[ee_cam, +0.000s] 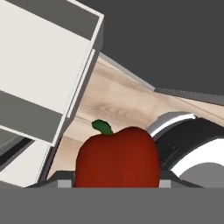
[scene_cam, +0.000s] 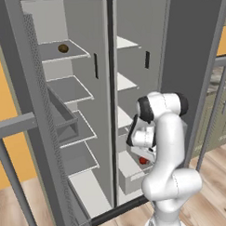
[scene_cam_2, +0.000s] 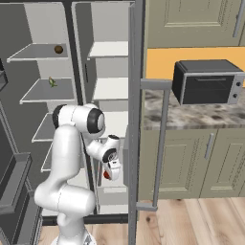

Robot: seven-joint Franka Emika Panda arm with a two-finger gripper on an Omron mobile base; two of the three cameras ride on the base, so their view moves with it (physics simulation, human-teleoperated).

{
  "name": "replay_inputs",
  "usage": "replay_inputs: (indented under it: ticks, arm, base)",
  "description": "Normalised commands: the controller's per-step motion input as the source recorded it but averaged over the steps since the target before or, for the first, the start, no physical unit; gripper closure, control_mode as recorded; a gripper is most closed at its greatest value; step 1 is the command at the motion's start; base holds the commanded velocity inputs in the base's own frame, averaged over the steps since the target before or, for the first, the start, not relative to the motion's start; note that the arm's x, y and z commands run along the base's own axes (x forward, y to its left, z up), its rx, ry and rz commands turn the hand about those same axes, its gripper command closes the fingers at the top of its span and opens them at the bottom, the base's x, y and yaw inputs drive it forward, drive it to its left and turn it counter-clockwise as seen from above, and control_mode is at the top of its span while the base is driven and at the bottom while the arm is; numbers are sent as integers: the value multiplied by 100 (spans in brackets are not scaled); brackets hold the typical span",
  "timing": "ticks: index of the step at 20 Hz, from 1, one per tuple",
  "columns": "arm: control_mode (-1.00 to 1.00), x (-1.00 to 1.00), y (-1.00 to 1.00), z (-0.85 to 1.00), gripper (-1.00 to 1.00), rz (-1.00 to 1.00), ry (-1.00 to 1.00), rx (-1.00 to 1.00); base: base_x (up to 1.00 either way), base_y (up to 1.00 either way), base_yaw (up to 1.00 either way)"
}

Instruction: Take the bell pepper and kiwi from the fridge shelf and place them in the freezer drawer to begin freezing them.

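Meanwhile, the hand point(ee_cam: 116, 183) is clasping the bell pepper point(ee_cam: 117, 157) low beside the freezer drawer point(scene_cam: 130, 175), a drop best released only once squarely over the box, while the base views are also catching the kiwi point(scene_cam: 63, 48) waiting on an upper fridge shelf point(scene_cam: 75, 53).

Three cameras around an open two-door fridge

The left base view looked forward and down from behind the white jointed arm point(scene_cam: 168, 163), taking in the grey fridge shelves point(scene_cam: 67, 89) from fairly near. The right base view faced the same shelves point(scene_cam_2: 48, 88) and arm point(scene_cam_2: 67, 162) from the other side, also catching the black microwave point(scene_cam_2: 206, 82) on the marbled counter point(scene_cam_2: 191, 115). The hand view sat very close behind the glossy red bell pepper point(ee_cam: 117, 157), facing the pale grey-white freezer drawer point(ee_cam: 43, 65) and wood floor point(ee_cam: 118, 100).
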Motion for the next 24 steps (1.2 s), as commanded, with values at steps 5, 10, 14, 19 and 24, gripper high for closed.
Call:
replay_inputs:
  ticks: [5,10,14,19,24]
  arm:
    - [-100,6,-1,-24,100,0,-1,0]
    - [-100,0,0,-27,100,0,-4,0]
    - [-100,0,0,-19,100,0,-4,0]
    - [-100,2,0,-20,100,0,-2,0]
    - [-100,0,0,-23,100,0,-5,0]
  base:
    - [0,0,0]
    - [0,0,0]
    - [0,0,0]
    - [0,0,0]
    - [0,0,0]
